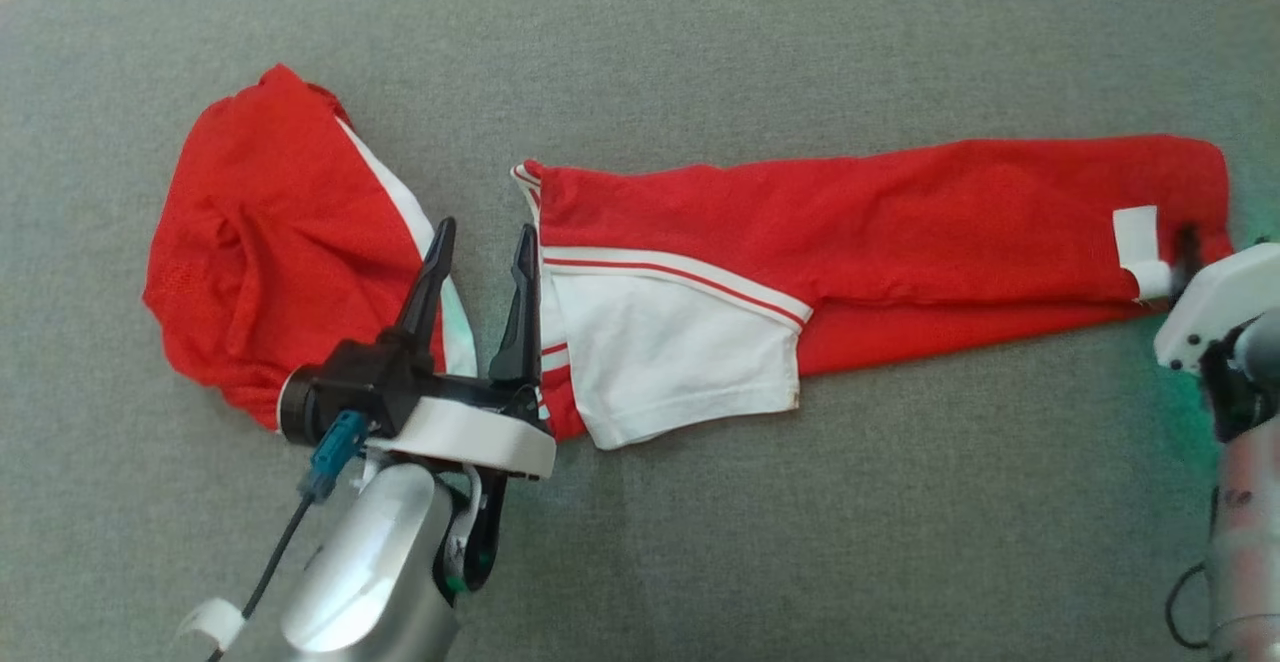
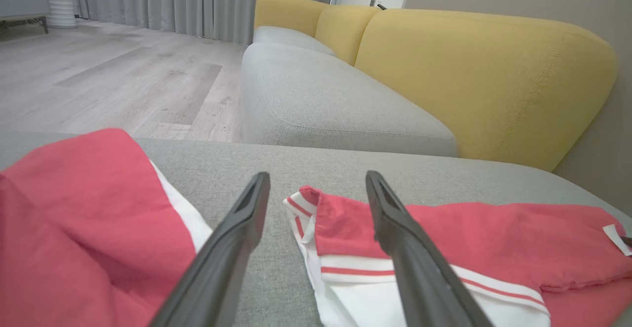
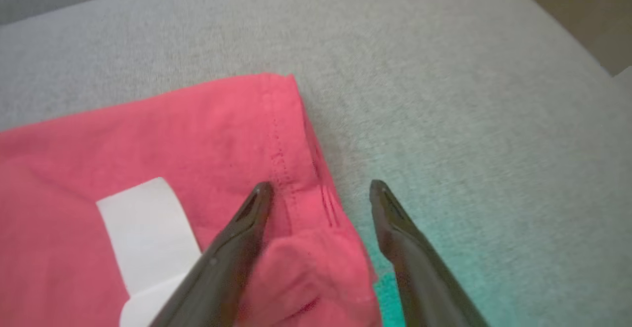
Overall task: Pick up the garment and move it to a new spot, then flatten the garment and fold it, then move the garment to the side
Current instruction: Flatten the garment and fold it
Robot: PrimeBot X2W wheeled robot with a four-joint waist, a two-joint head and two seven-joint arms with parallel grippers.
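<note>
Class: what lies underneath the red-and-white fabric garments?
The grey woven cushion lies under the red-and-white fabric garments, showing all around them. The part beneath the cloth is covered, so anything else there cannot be seen.

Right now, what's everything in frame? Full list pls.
garments: 2, red with white panels, across the cushion; one bunched at left, one long at right
label: 1, white, long garment's right end
cushion: 1, grey, under the garments
sofa: 1, yellow back and grey seat, beyond the cushion
curtains: 1 run, grey, far side of the room
floor: 1, pale wood, beside the sofa
left gripper: 1, dark fingers, open, between the two garments
right gripper: 1, dark fingers, open, at the long garment's right end
</note>
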